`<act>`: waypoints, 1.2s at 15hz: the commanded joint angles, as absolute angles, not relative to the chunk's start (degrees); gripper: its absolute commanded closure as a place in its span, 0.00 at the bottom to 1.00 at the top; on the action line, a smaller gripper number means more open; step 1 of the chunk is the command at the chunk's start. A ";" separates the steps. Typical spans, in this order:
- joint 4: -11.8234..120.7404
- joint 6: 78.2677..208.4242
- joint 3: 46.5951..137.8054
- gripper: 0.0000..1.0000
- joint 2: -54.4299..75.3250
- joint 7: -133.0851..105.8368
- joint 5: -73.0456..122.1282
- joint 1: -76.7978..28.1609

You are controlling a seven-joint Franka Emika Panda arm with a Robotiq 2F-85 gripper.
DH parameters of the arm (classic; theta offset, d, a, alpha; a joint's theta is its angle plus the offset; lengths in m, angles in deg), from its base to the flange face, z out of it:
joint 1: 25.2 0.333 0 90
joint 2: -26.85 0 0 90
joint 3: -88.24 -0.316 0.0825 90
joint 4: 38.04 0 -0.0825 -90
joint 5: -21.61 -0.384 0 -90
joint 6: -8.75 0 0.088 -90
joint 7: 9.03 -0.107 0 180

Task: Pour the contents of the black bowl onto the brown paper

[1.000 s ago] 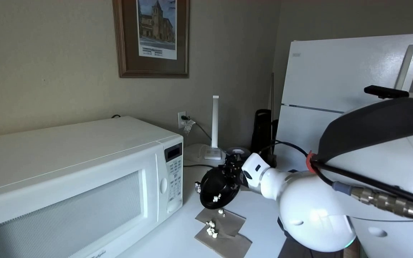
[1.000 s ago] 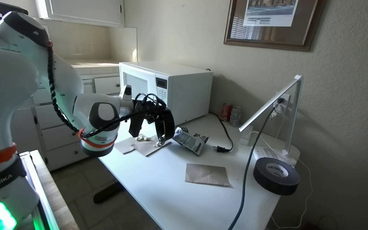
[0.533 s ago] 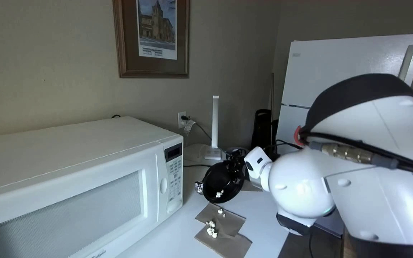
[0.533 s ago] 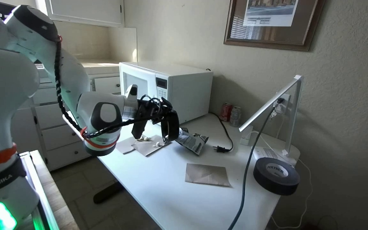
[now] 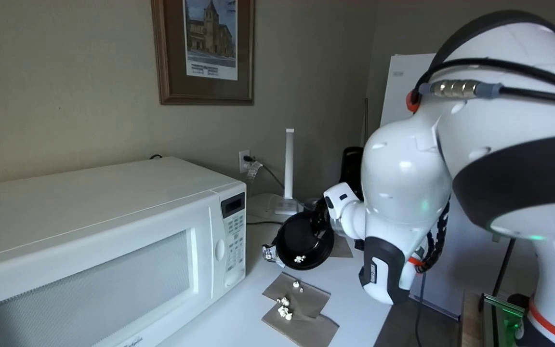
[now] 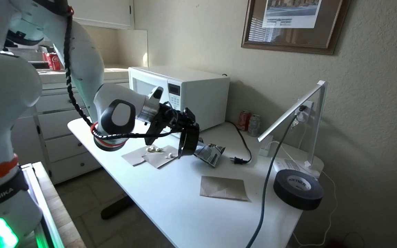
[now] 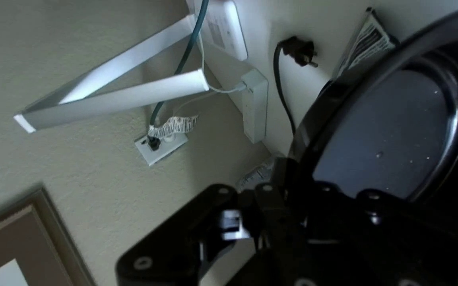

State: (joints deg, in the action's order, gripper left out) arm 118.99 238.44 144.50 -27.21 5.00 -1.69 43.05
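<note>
My gripper (image 5: 321,218) is shut on the rim of the black bowl (image 5: 299,233), which hangs tilted almost on its side above the white table. A few popcorn pieces (image 5: 299,259) cling inside near its lower edge. The wrist view shows the gripper (image 7: 290,178) at the rim, the bowl's interior (image 7: 384,135) to the right; dark shadow hides the far finger. In an exterior view the brown paper (image 5: 313,295) overlaps another sheet (image 5: 309,332), with loose popcorn (image 5: 284,311) lying on them. The bowl (image 6: 190,139) stands beyond the brown paper (image 6: 159,160), beside it rather than over it.
A microwave (image 5: 113,241) borders the papers. Close behind the bowl lies a foil bag (image 6: 209,154). A separate paper sheet (image 6: 224,188), a plug with cord (image 6: 240,160), a tape roll (image 6: 298,189), a lamp (image 6: 293,110) and two cans (image 6: 249,123) occupy the table.
The bowl has shifted away from the papers toward the foil bag, still tilted in the grip. The arm's elbow has swung widely. Popcorn on the papers looks the same.
</note>
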 commanded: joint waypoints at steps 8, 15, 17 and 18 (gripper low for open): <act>119.48 209.47 154.94 0.98 -7.23 10.73 -0.51 47.68; 117.88 194.12 165.14 0.98 1.83 7.48 9.08 49.80; 117.26 191.01 166.52 0.98 5.77 6.76 12.11 48.92; 117.03 189.49 167.03 0.98 7.67 6.46 13.42 48.46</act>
State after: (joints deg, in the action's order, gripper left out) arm 117.41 193.92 164.68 -0.52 7.61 8.36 49.31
